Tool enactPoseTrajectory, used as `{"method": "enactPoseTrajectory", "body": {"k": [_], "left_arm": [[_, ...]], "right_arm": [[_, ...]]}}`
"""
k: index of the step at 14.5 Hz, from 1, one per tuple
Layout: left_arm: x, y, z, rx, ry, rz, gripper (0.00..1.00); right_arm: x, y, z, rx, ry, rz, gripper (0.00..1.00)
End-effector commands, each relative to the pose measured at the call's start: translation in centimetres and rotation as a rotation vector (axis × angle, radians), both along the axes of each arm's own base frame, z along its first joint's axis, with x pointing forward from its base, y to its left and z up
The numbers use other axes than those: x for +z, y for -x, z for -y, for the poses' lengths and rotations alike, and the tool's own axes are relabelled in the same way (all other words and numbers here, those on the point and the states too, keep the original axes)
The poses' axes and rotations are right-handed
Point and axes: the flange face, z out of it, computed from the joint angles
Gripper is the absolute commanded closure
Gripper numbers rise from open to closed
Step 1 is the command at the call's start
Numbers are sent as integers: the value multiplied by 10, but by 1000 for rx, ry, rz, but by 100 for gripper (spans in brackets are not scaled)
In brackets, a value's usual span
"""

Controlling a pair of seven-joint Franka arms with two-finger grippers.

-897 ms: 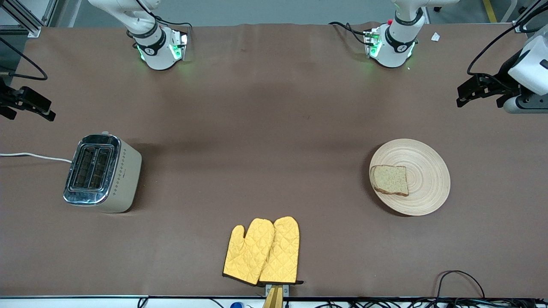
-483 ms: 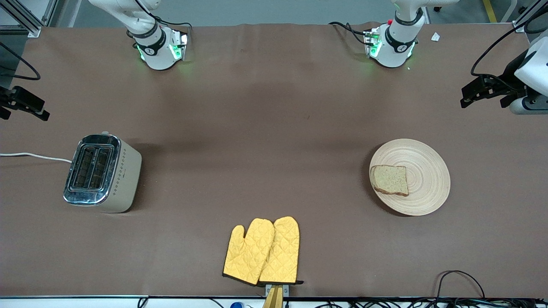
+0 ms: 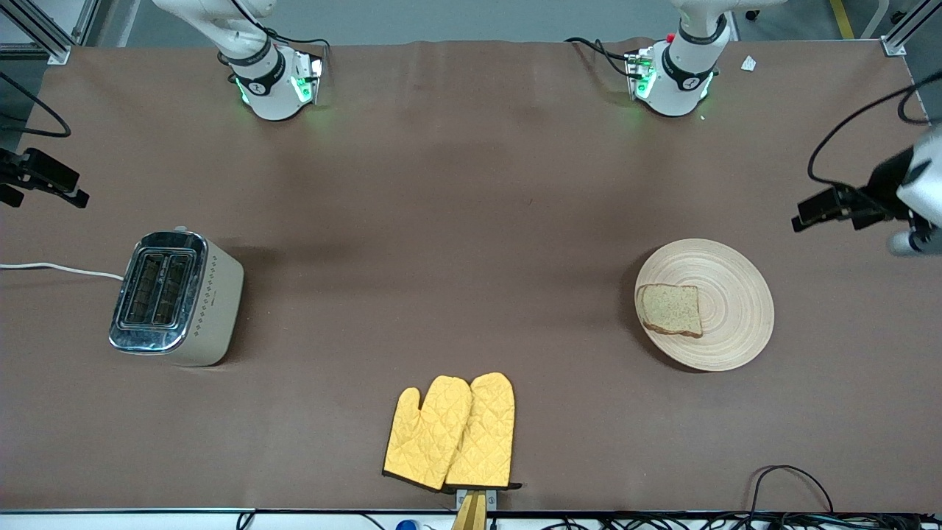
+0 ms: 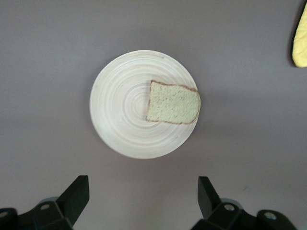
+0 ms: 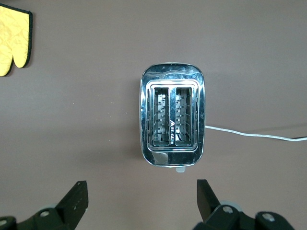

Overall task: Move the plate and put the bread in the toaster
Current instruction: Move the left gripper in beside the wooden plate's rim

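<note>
The plate point(image 3: 705, 304) lay flat on the table point(image 3: 456, 221) toward the left arm's end, with the bread point(image 3: 669, 310) resting on it, off centre toward the rim that faced the middle of the table. The toaster point(image 3: 175, 297) stood well apart at the right arm's end, both slots empty and its white cord point(image 3: 59, 269) trailing off the table edge. A pair of yellow oven mitts point(image 3: 450, 433) lay side by side between them, nearer to the front camera.

The left gripper point(image 4: 141, 201) hung high in the air over the table's edge at the left arm's end, apart from the plate. In the left wrist view its camera looked straight down on plate point(image 4: 144, 104) and bread point(image 4: 172, 102); its fingers point(image 4: 74, 196) were spread wide and held nothing.

The right gripper point(image 5: 141, 201) hovered above the table's edge at the right arm's end, near the toaster point(image 5: 172, 120), looking down into the slots. Its fingers point(image 5: 76, 200) were likewise released wide, touching nothing.
</note>
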Motion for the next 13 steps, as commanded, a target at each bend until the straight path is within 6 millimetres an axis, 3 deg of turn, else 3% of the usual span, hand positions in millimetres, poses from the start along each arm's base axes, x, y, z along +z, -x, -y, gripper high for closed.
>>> {"method": "enactPoseTrajectory", "body": {"k": [1, 6, 11, 13], "left_arm": [[-58, -34, -49, -3, 116, -2, 0], [-169, -59, -124, -51, 323, -17, 0], [-269, -63, -188, -152, 421, 21, 1], [-304, -58, -206, -167, 470, 53, 10]], "right_arm": [[0, 1, 1, 6, -14, 2, 0], [0, 0, -2, 10, -14, 3, 0], [1, 0, -11, 23, -15, 8, 0], [0, 0, -10, 21, -14, 5, 0]]}}
